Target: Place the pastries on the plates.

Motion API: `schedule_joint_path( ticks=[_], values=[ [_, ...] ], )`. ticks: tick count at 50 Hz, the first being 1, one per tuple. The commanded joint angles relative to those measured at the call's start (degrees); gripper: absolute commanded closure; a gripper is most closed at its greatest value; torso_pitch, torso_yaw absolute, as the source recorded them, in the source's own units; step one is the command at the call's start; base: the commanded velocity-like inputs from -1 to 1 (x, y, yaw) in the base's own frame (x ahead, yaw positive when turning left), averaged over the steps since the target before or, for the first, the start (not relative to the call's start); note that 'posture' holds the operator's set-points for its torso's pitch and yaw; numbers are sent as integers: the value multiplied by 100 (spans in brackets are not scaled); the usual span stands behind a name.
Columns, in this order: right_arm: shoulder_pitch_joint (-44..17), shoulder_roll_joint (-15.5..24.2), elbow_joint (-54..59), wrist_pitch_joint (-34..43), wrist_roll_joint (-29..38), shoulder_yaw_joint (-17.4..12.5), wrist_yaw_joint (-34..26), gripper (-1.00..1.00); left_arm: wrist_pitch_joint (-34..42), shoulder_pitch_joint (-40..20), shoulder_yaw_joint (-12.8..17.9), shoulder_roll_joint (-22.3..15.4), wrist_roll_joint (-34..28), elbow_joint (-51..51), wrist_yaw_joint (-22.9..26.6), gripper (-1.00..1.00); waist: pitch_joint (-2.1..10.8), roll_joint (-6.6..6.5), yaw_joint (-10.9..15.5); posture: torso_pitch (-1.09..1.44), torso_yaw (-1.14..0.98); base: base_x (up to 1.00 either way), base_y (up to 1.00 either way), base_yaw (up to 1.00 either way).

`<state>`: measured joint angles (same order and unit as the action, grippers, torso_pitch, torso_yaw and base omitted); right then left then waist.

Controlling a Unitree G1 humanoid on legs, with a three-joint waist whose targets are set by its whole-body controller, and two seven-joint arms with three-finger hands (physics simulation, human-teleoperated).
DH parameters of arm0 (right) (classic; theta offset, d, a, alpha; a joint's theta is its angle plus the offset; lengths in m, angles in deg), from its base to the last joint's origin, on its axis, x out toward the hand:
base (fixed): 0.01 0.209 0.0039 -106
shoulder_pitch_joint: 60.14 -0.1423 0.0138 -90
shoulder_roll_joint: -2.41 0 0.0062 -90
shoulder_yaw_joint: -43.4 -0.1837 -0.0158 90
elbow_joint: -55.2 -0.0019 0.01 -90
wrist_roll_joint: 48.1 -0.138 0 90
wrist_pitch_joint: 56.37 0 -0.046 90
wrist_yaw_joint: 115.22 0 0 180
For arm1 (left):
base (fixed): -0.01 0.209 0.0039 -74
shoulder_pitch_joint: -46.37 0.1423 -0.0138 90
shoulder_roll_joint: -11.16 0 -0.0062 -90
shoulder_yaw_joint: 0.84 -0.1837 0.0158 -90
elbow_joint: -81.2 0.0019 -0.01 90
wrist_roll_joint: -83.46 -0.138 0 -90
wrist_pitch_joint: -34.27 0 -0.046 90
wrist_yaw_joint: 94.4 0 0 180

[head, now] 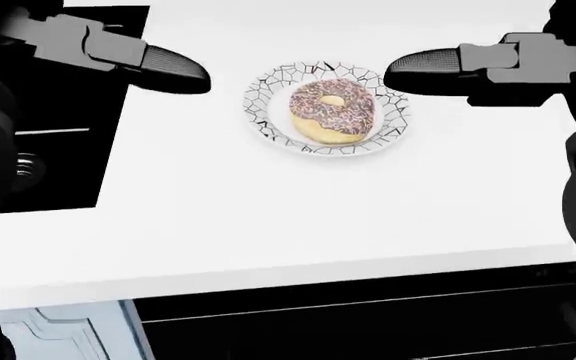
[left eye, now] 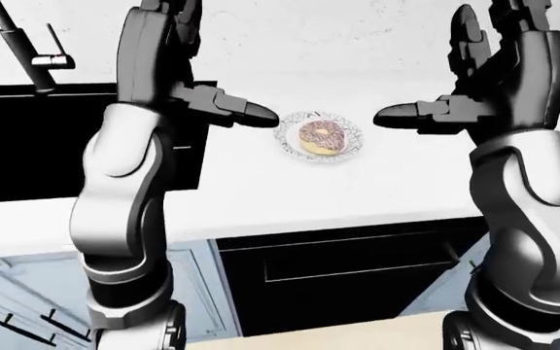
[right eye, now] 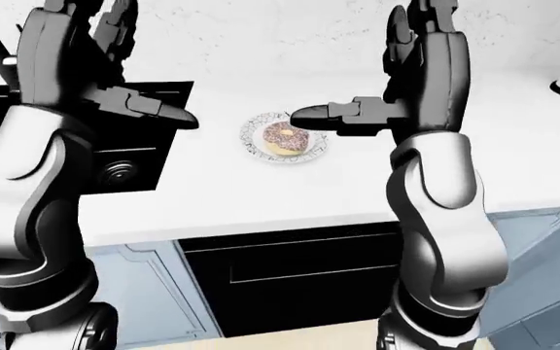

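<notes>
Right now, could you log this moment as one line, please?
doughnut on plate | left hand open | right hand open | both empty

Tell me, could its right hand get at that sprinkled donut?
Probably yes: the right hand hovers open beside the donut on its plate, with nothing between them.

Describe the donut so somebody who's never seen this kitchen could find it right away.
On the white counter, right of the black sink, sits a crackle-patterned plate. The donut lies on it, between the two raised hands: chocolate icing, coloured sprinkles, the only food in view.
</notes>
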<state>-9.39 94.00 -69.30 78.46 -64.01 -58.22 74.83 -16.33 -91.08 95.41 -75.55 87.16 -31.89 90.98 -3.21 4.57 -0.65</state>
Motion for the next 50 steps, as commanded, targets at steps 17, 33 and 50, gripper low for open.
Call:
schedule_joint_path(
  ticks=[17,33,50],
  values=[
    [548,-381,-205,-597,332,86,-206,-100,-774,947,304,-198,116,-527,-363,-100,267,-968,-67,0,0,0,39,0],
    [603,-381,-343,-499,373,82,-229,-100,-637,1139,342,-180,46,-838,-275,-100,208,-203,-99,0,0,0,50,0],
    [527,-379,-210,-632,287,82,-178,-100,-736,1084,330,-212,-60,-682,-229,-100,240,-711,295,0,0,0,30,34]
  ],
)
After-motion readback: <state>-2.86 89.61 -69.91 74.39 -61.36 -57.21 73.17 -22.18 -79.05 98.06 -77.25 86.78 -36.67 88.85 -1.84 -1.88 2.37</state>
